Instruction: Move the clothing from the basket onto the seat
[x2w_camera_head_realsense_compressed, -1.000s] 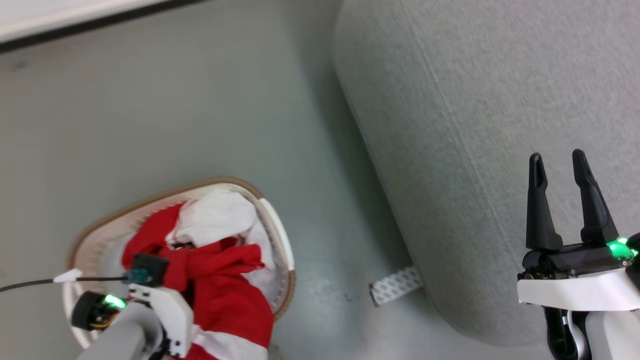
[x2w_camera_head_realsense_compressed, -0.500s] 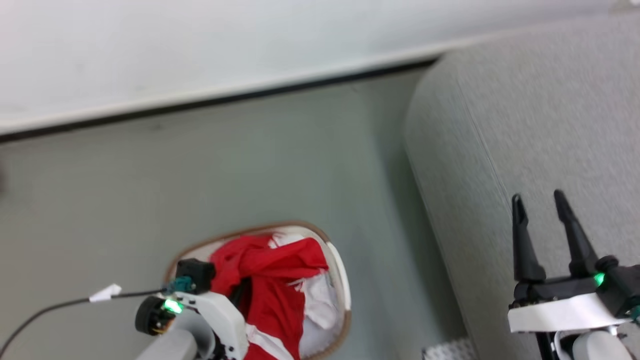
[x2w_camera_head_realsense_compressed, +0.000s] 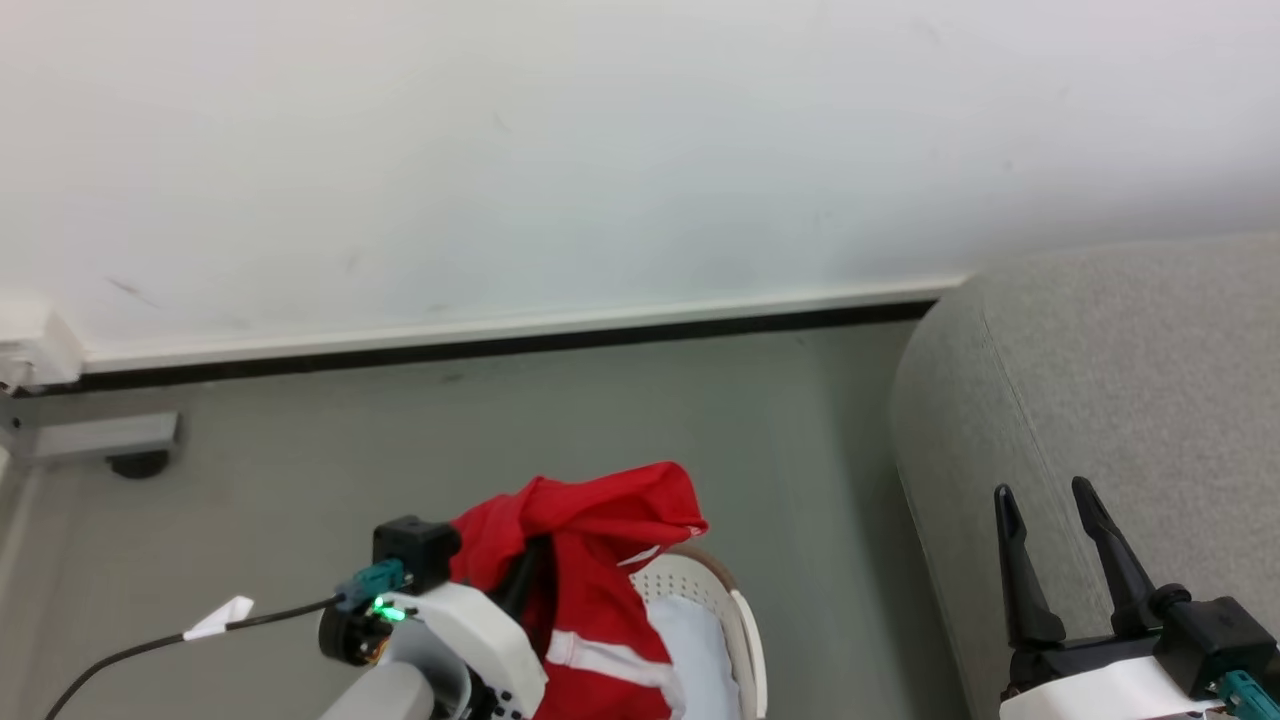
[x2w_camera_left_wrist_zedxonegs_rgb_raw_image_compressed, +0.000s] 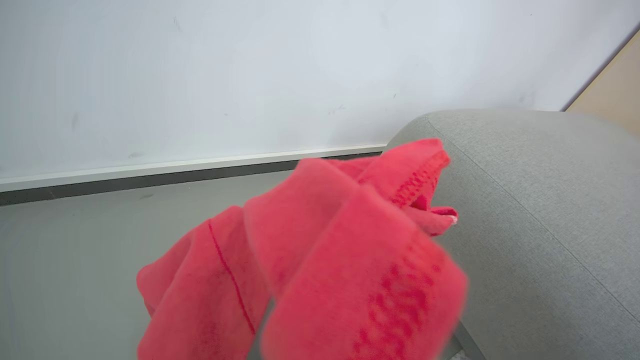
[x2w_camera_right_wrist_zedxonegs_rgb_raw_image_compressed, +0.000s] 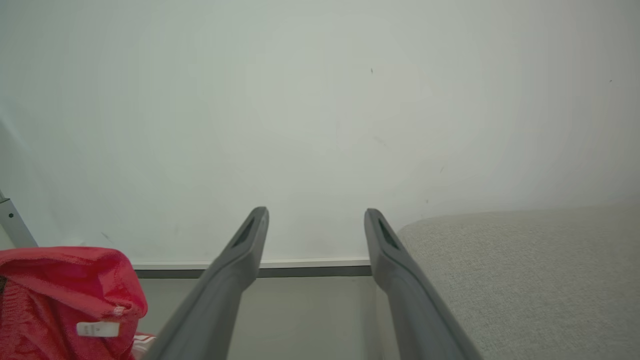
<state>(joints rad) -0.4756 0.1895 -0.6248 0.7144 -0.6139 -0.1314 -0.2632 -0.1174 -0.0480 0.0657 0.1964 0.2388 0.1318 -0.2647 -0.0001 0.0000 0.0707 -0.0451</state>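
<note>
The red clothing (x2w_camera_head_realsense_compressed: 600, 560) hangs lifted above the basket (x2w_camera_head_realsense_compressed: 742, 620), bunched over my left gripper (x2w_camera_head_realsense_compressed: 522, 585), which is shut on it; its fingertips are hidden under the fabric. In the left wrist view the clothing (x2w_camera_left_wrist_zedxonegs_rgb_raw_image_compressed: 325, 260) blocks the fingers, with the grey seat (x2w_camera_left_wrist_zedxonegs_rgb_raw_image_compressed: 540, 200) to its right. A plain pale cloth (x2w_camera_head_realsense_compressed: 700, 650) lies inside the basket. My right gripper (x2w_camera_head_realsense_compressed: 1042, 490) is open and holds nothing, standing over the front of the seat (x2w_camera_head_realsense_compressed: 1120, 380). The right wrist view looks along the right gripper (x2w_camera_right_wrist_zedxonegs_rgb_raw_image_compressed: 315, 215), with the clothing (x2w_camera_right_wrist_zedxonegs_rgb_raw_image_compressed: 65, 295) at lower left and the seat (x2w_camera_right_wrist_zedxonegs_rgb_raw_image_compressed: 525, 270) at right.
A white wall with a dark-edged baseboard (x2w_camera_head_realsense_compressed: 500, 335) runs behind the grey floor (x2w_camera_head_realsense_compressed: 300, 470). A metal bracket with a dark foot (x2w_camera_head_realsense_compressed: 110, 440) sits at the far left. A black cable with a white tag (x2w_camera_head_realsense_compressed: 220, 615) trails from my left wrist.
The head camera has tilted up, bringing the wall into view. My left gripper has raised the red clothing out of the basket. The right gripper stays open.
</note>
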